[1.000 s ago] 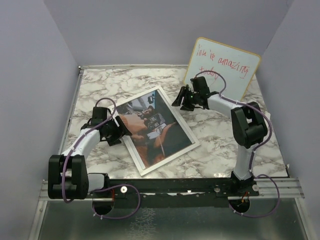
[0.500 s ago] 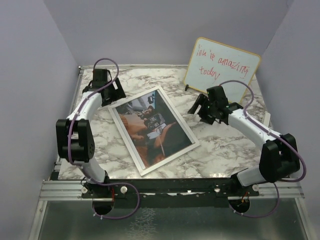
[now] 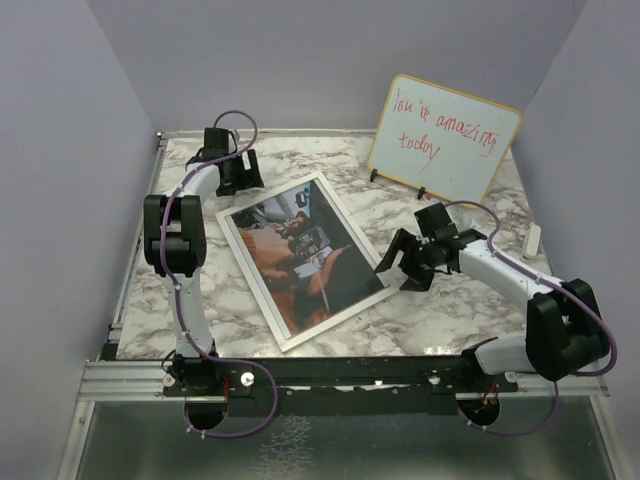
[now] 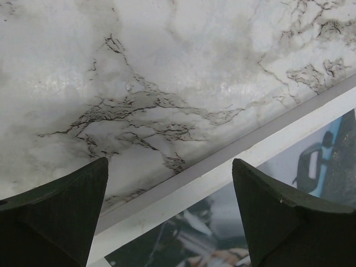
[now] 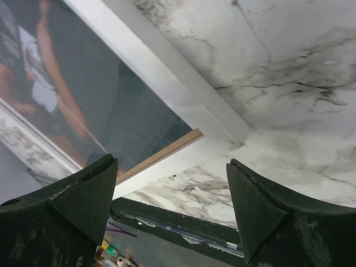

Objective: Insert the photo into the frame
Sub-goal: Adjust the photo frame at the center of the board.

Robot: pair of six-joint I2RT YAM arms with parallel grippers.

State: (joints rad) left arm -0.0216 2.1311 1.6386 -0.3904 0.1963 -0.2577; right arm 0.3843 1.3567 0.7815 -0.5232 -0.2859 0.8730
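The frame (image 3: 322,184), white-looking thin rails, lies flat and skewed on the marble table. The photo (image 3: 300,250), a dark scene with orange-brown people, lies inside it. My left gripper (image 3: 234,176) is open and empty over the frame's far-left corner. The left wrist view shows the rail (image 4: 245,153) and the photo (image 4: 222,228) between my open fingers (image 4: 169,186). My right gripper (image 3: 404,266) is open and empty just right of the frame's right corner. The right wrist view shows that corner's rail (image 5: 183,97), the photo (image 5: 83,94) and a thin light-wood strip (image 5: 161,156) at the photo's edge.
A wood-rimmed whiteboard (image 3: 445,140) with red writing leans against the back right wall. A small white object (image 3: 532,240) lies at the table's right edge. Walls close in on the left, back and right. A black rail (image 3: 340,372) runs along the near edge.
My left gripper swung from the frame's left side up to its far-left corner. My right gripper came from near the whiteboard down to the frame's right corner. The frame and photo stayed put.
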